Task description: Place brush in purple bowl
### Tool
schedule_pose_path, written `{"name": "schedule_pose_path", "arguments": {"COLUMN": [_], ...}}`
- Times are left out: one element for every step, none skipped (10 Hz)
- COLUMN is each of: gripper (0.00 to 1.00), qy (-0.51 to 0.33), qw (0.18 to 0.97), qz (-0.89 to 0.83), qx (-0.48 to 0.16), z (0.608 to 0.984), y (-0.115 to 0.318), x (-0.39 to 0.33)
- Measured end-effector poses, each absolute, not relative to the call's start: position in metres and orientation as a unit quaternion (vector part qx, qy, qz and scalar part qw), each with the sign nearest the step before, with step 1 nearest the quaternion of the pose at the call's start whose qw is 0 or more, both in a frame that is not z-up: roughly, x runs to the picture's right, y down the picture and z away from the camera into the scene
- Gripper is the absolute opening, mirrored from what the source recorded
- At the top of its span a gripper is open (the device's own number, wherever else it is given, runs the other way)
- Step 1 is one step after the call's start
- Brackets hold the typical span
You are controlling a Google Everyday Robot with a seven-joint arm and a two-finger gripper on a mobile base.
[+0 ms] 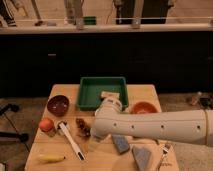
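Observation:
The brush (70, 140), white-handled with a wider head, lies at a slant on the front left of the wooden table (144, 93). The dark purple bowl (58, 105) stands at the table's left, behind the brush. My white arm reaches in from the right across the table's front. Its gripper (94, 141) is at the arm's left end, low over the table, just right of the brush. Nothing shows in its grasp.
A green tray (102, 79) with a pale item stands at the back middle. An orange bowl (145, 107) is at the right. A red fruit (46, 124), a banana (50, 158), a brown object (82, 125), a blue sponge (121, 144), a grey-blue cloth (142, 157) and a fork (164, 152) lie at the front.

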State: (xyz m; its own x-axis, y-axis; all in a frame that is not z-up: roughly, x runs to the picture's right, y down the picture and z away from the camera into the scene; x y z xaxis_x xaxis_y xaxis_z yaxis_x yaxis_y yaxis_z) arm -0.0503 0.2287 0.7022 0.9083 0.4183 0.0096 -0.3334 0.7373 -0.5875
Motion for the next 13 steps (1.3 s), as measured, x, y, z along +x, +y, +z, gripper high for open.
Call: {"name": "schedule_pose_path", "arguments": {"gripper": [0.80,0.80,0.80,0.80,0.80,0.80,0.80,0.80,0.80,0.80,0.80,0.80,0.74], "qy": [-0.069,-0.068,-0.067,-0.068,-0.069,-0.072,-0.073,-0.074,-0.076,-0.077,-0.080,-0.081,-0.082], "qw": [0.929,0.929,0.928,0.930,0.931,0.933,0.935,0.935,0.936,0.936,0.937,0.937,0.937], "qz": [0.204,0.204,0.202,0.196,0.193,0.187,0.187,0.188,0.187,0.186,0.183,0.182,0.179], "qx": [-0.301,-0.303,-0.305,-0.304,-0.302,-0.298,-0.294,-0.291,-0.288,-0.288,-0.287,-0.288,-0.290], "z": [0.702,0.705,0.712,0.715,0.717,0.720,0.723,0.724,0.727,0.729,0.730,0.731,0.733], "y": [0.230,0.234,0.243,0.249,0.253,0.261,0.266,0.270,0.275,0.276,0.278,0.280,0.283], "x": [-0.050,-0.055,-0.067,-0.084,-0.096,-0.119,-0.131,-0.139,-0.147,-0.152,-0.157,-0.158,-0.159]}}
